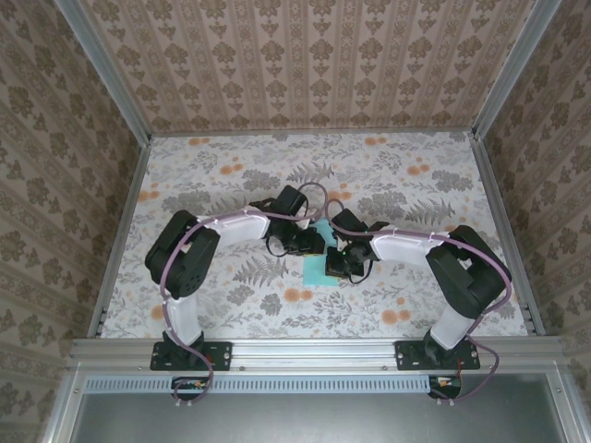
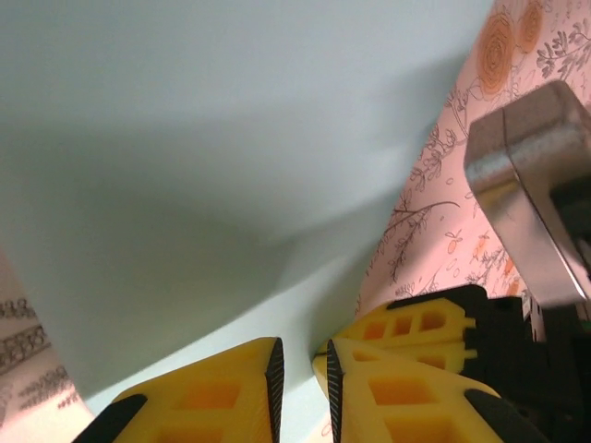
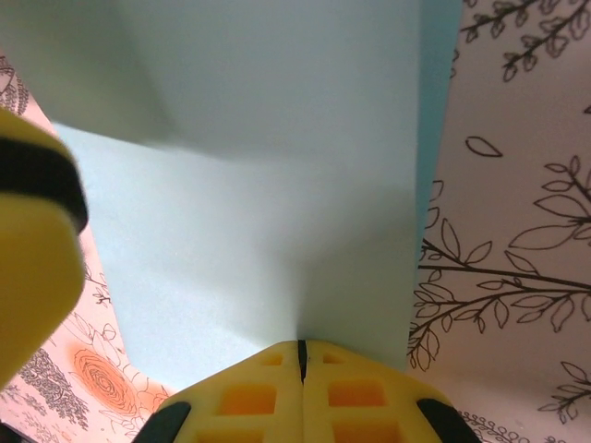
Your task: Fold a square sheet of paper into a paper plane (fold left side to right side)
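The square sheet of paper (image 1: 316, 270) lies at the middle of the table, light turquoise, partly under both grippers. In the right wrist view the paper (image 3: 277, 185) rises in a curved fold, and my right gripper (image 3: 301, 346) is shut on its near edge, yellow fingers pressed together. In the left wrist view the paper (image 2: 231, 166) lies below the gripper. My left gripper (image 2: 303, 355) stands slightly open, with a narrow gap showing paper beyond it. The right gripper's fingers (image 2: 416, 323) sit just beside it. From above, the left gripper (image 1: 309, 242) and right gripper (image 1: 337, 263) nearly touch.
A floral tablecloth (image 1: 231, 185) covers the table, fenced by metal rails (image 1: 120, 231) and patterned walls (image 1: 314, 65). A grey metal part of the right arm (image 2: 526, 175) stands close to the left gripper. One yellow finger of the left gripper (image 3: 37, 249) crowds the right wrist view's left side.
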Action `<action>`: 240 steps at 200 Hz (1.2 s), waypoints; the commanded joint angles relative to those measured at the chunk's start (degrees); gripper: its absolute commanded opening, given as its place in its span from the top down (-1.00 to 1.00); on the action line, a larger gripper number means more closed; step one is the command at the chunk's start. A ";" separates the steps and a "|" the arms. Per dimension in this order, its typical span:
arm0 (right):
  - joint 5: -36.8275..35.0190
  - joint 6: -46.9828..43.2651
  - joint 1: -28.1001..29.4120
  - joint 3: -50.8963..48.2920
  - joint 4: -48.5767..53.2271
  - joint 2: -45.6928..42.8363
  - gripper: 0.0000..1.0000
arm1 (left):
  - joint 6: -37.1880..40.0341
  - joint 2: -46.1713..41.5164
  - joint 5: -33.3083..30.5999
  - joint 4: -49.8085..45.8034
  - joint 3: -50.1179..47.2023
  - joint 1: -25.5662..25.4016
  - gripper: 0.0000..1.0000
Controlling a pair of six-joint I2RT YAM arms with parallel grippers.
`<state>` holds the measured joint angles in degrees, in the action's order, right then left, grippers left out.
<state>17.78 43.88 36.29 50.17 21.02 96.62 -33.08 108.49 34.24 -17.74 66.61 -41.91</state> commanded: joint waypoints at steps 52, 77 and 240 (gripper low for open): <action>-4.91 -0.79 0.35 -0.16 7.00 2.84 0.88 | 2.12 5.07 -2.82 0.16 1.59 1.41 0.63; -5.74 -1.41 0.36 0.05 8.15 2.97 0.88 | 2.60 5.37 -4.59 0.68 1.34 1.81 0.69; -6.35 -3.12 0.27 -0.54 9.46 3.32 0.88 | 2.67 12.98 -4.17 0.35 12.68 7.89 0.70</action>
<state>16.08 41.82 36.42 51.44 22.94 97.25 -31.86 119.09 32.75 -17.41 76.29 -35.11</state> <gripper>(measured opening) 0.061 0.146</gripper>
